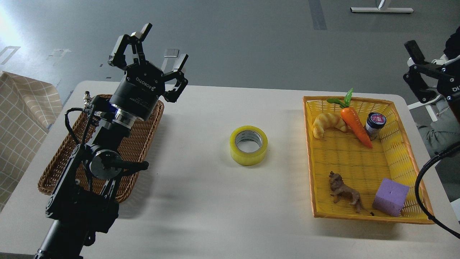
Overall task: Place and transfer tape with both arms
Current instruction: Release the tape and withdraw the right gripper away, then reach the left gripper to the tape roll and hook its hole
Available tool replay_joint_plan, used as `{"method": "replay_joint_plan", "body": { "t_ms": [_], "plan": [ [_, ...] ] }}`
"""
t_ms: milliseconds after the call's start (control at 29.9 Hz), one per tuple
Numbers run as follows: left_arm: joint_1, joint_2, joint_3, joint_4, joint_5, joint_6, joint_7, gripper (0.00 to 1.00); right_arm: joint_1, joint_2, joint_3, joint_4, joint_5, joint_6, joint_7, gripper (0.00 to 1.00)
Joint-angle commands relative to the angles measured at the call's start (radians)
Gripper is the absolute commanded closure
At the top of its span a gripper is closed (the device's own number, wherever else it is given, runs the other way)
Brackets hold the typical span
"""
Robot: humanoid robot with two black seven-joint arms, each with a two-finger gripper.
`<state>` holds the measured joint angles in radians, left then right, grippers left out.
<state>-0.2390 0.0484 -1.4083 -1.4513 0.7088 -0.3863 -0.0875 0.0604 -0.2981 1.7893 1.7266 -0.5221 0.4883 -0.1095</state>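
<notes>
1. Yellow, translucent tape [248, 145] lies flat on the white surface [201, 201], near its middle, with the grey-white core facing up. Nothing touches it.

2. Off to the left sits a brown wicker basket [140, 144], partly hidden behind the left arm [97, 165].

3. That left arm rises from the lower left corner, and the left gripper [156, 45] at its far end is held up above the far rim of the wicker basket. Its jaws are spread wide with nothing between them. The ROBOTIQ lettering shows on its black body.

4. The left gripper is well apart from the tape, which lies to its right and nearer to the front.

5. On the right side of the surface stands a yellow plastic basket [395, 216]. The tape lies between the two baskets, apart from both.

6. In the far part of the yellow basket lie a toy croissant [327, 123], a toy carrot [355, 124] with green leaves, and a small dark jar [374, 124] just beside the carrot.

7. In the near part of it stand a brown toy animal [345, 192] and a purple foam cube [391, 197], near each other.

8. The right gripper [420, 70] shows only in part at the right edge, beyond the surface and above the floor. One black finger [414, 50] points up; I cannot tell how its jaws stand.

9. A black cable [422, 180] loops in at the right edge beside the yellow basket.
</notes>
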Motion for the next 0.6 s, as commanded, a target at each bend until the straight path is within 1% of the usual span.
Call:
{"method": "replay_joint_plan", "body": {
  "t_ms": [0, 33, 67, 134, 167, 200, 267, 301, 334, 368, 401, 434, 468, 501, 535, 568],
  "plan": [
    [-0.005, -0.004, 0.055, -0.004, 0.222, 0.090, -0.078, 0.02, -0.022, 0.001, 0.007, 0.001, 0.014, 0.000, 0.013, 0.00],
    [-0.014, -0.004, 0.071, -0.006, 0.327, 0.148, -0.127, 0.02, -0.022, 0.001, 0.007, -0.002, 0.014, 0.000, 0.013, 0.00],
    [-0.022, -0.007, 0.083, -0.008, 0.395, 0.211, -0.150, 0.02, -0.022, 0.002, 0.007, -0.004, 0.014, 0.000, 0.014, 0.00],
    [-0.037, -0.015, 0.098, -0.011, 0.422, 0.263, -0.147, 0.02, -0.022, 0.005, 0.009, -0.006, 0.014, 0.000, 0.014, 0.00],
    [-0.058, -0.022, 0.124, -0.012, 0.435, 0.305, -0.144, 0.02, -0.021, 0.007, 0.009, -0.006, 0.014, 0.000, 0.014, 0.00],
    [-0.068, -0.025, 0.144, -0.012, 0.439, 0.323, -0.144, 0.02, -0.022, 0.007, 0.009, -0.007, 0.014, 0.000, 0.014, 0.00],
    [-0.085, 0.004, 0.228, -0.041, 0.483, 0.375, -0.143, 0.02, -0.022, 0.007, 0.007, -0.010, 0.013, 0.000, 0.014, 0.00],
    [-0.086, 0.008, 0.239, -0.053, 0.520, 0.385, -0.143, 0.02, -0.022, 0.008, 0.007, -0.010, 0.013, 0.000, 0.014, 0.00],
    [-0.085, 0.021, 0.267, -0.067, 0.617, 0.403, -0.135, 0.02, -0.022, 0.008, 0.007, -0.012, 0.013, 0.000, 0.014, 0.00],
    [-0.085, 0.021, 0.267, -0.067, 0.618, 0.403, -0.135, 0.02, -0.022, 0.008, 0.007, -0.012, 0.013, 0.000, 0.014, 0.00],
    [-0.083, 0.013, 0.281, -0.073, 0.730, 0.417, -0.108, 0.02, -0.022, 0.008, 0.009, -0.012, 0.011, 0.000, 0.014, 0.00],
    [-0.082, 0.002, 0.291, -0.070, 0.836, 0.428, -0.069, 0.02, -0.021, 0.008, 0.009, -0.013, 0.011, 0.000, 0.014, 0.00],
    [-0.082, -0.002, 0.295, -0.064, 0.888, 0.438, -0.051, 0.02, -0.021, 0.008, 0.009, -0.013, 0.010, 0.000, 0.014, 0.00],
    [-0.083, -0.014, 0.299, -0.054, 0.982, 0.467, -0.022, 0.02, -0.017, 0.008, 0.010, -0.012, 0.011, 0.000, 0.016, 0.00],
    [-0.086, -0.030, 0.307, -0.035, 1.062, 0.486, -0.003, 0.02, -0.011, 0.010, 0.010, -0.012, 0.011, 0.000, 0.017, 0.00],
    [-0.086, -0.030, 0.307, -0.035, 1.063, 0.486, -0.003, 0.02, -0.011, 0.010, 0.010, -0.012, 0.011, 0.000, 0.017, 0.00]
  ]
}}
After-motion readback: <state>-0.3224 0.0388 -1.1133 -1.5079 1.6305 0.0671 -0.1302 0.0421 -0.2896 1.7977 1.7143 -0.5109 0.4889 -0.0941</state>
